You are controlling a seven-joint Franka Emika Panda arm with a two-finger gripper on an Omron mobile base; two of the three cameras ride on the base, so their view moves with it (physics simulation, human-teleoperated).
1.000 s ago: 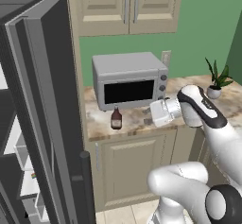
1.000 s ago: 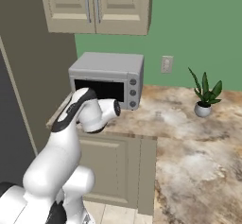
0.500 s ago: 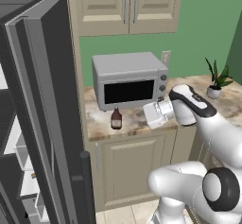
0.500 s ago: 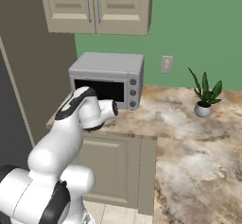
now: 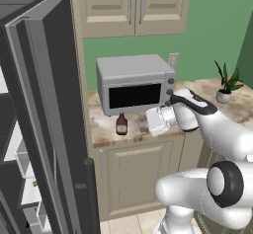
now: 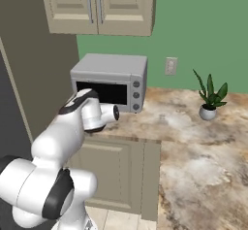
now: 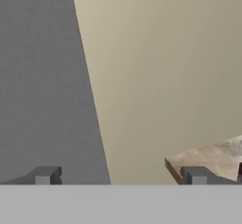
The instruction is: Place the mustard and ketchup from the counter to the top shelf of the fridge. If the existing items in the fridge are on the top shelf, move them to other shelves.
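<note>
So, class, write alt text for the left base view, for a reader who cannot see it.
A white robot arm reaches over the counter toward the ketchup, a small dark bottle standing in front of a grey microwave. The open fridge door fills the left side, and a potted plant sits at the far right.

Worktop (image 5: 106, 129): marbled beige/white stone, smooth, slight sheen. Ketchup (image 5: 121, 125): dark glossy bottle, looks like glass, pale label. Microwave (image 5: 134, 82): matt grey metal w/ black glossy window. Cabinets (image 5: 136, 169): beige panelled, matt paint. Fridge (image 5: 47, 129): matt grey door.
</note>
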